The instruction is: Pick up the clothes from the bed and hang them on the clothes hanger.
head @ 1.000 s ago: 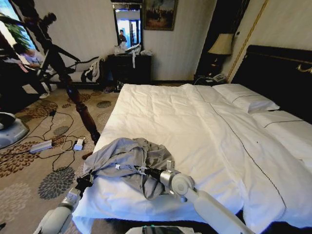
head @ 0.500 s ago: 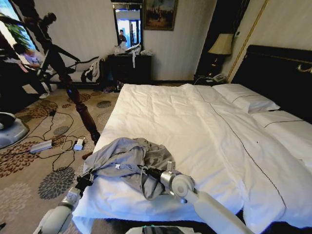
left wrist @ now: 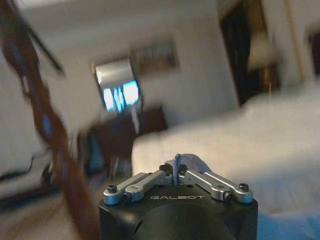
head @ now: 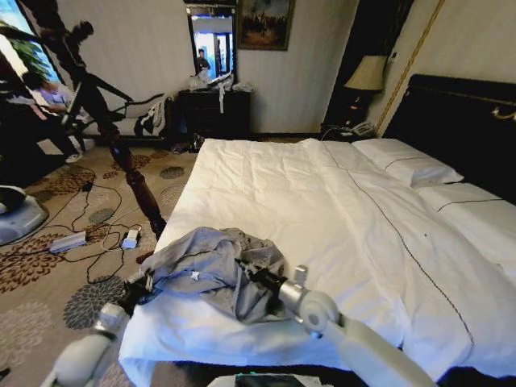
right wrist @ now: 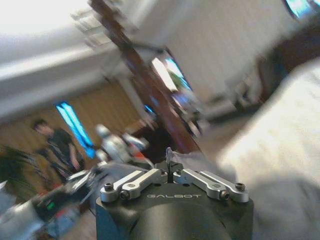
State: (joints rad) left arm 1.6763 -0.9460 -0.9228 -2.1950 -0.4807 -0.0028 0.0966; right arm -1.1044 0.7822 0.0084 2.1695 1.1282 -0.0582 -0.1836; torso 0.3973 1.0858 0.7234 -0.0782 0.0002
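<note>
One shirt [head: 211, 266], one bed [head: 322, 218], two pillows [head: 407, 165], one lamp [head: 367, 74].

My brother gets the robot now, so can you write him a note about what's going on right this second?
Left gripper: at the bed's near left corner, at the edge of the clothes; whether it grips is unclear.
Right gripper: pushed into the clothes from the right; fingers shut on a pinch of the cloth.
The clothes: a crumpled grey-blue heap lying on the bed near its foot.
Done: both arms have reached the clothes.
Left: lift the clothes off the bed and hang them on the clothes hanger.
</note>
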